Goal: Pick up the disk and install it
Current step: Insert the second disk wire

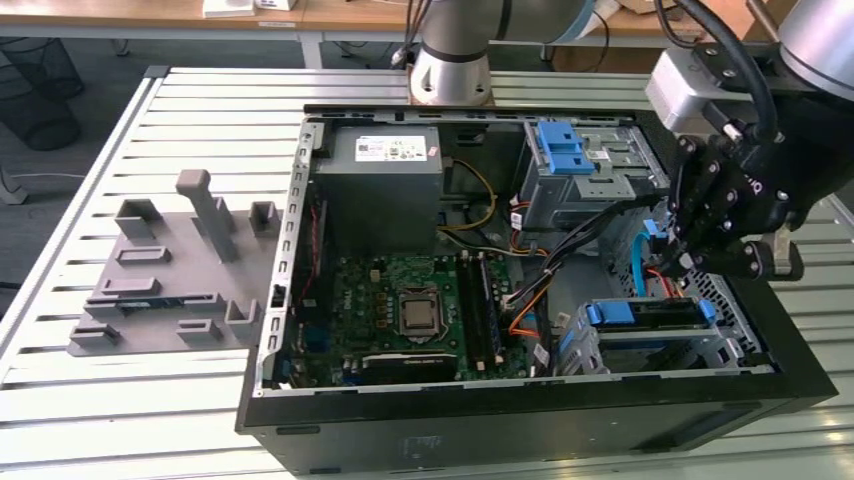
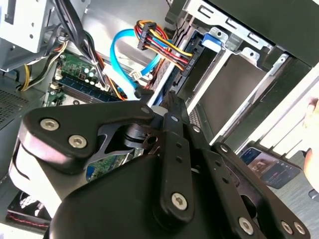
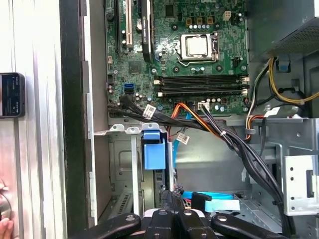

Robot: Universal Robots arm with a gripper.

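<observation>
Bright, even daylight; glare whitens the table slats (image 1: 107,390); close linkage slightly soft.

A grey fixture (image 1: 167,265) (moulded with upright pegs) lies beside the computer case (image 1: 534,425).

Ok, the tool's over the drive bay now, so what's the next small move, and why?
Probably a short, slow push down onto the blue carrier. The tool is shut and hangs just above the disk, which already lies in the bay. I cannot tell whether it is fully latched, so a gentle seating press seems safest.
</observation>
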